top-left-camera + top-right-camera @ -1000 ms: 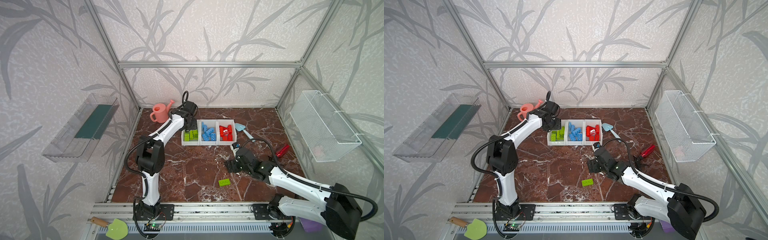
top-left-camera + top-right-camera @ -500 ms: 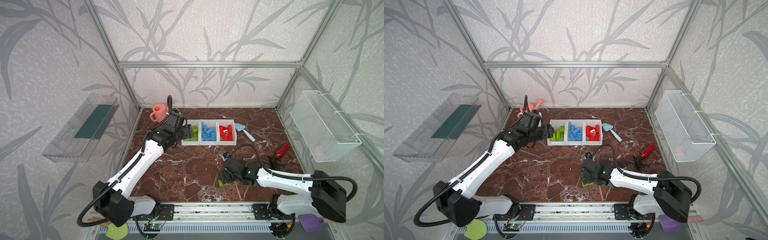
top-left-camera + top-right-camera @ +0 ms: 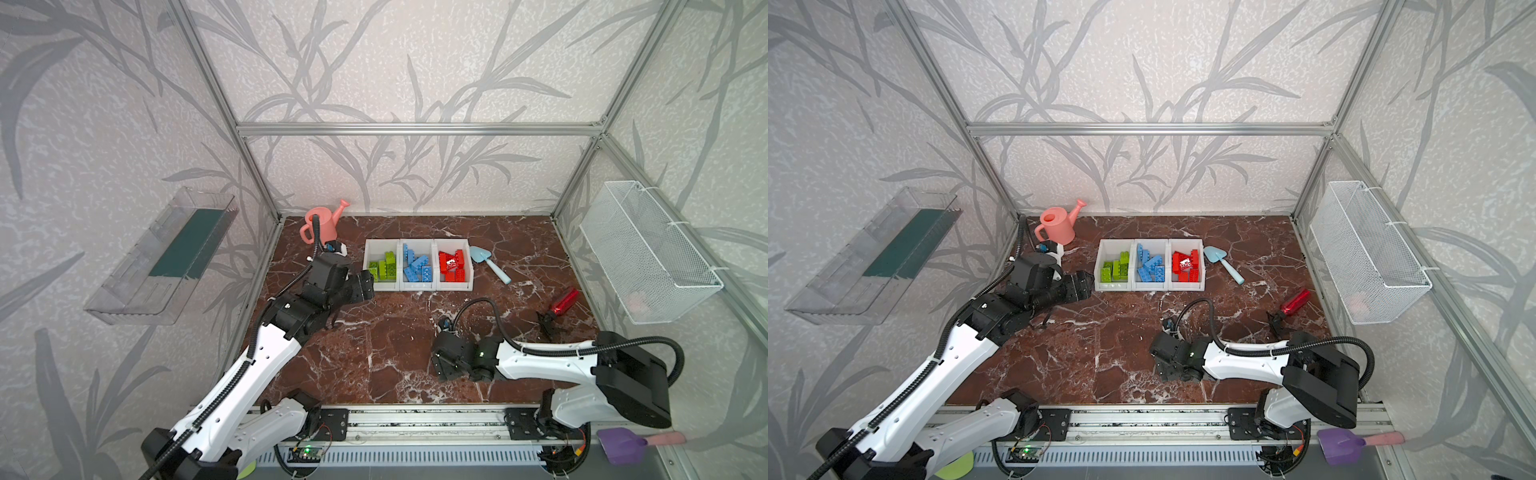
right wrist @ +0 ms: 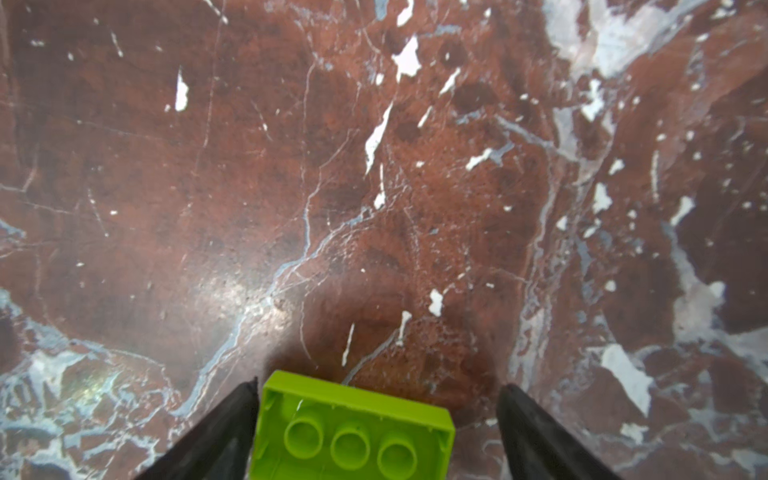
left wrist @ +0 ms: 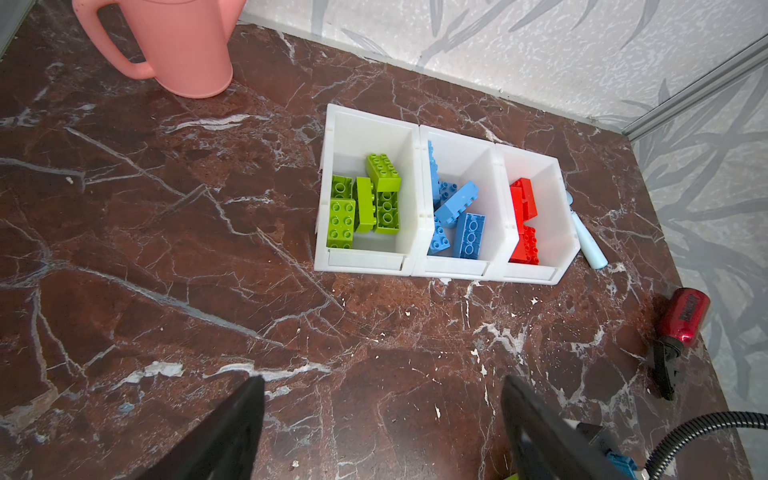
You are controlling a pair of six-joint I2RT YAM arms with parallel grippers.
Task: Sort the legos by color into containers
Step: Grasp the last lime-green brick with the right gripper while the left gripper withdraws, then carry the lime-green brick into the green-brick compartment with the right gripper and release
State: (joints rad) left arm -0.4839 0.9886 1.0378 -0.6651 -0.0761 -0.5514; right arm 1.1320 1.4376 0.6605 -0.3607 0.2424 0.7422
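Glossy white-veined marble bench; bottom centre, a boxy lime plastic brick sits between parted right fingers; left fingers parted, empty.

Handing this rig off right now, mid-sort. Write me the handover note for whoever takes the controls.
Left end effector: open, empty, above the table, near the containers.
Right end effector: open, low, straddling a loose green lego that lies studs down; not gripped yet.
Done: green legos, blue legos and red legos each sit in their own container.
Left: close on the loose green lego and carry it to the container with the green legos. No other loose lego shows.
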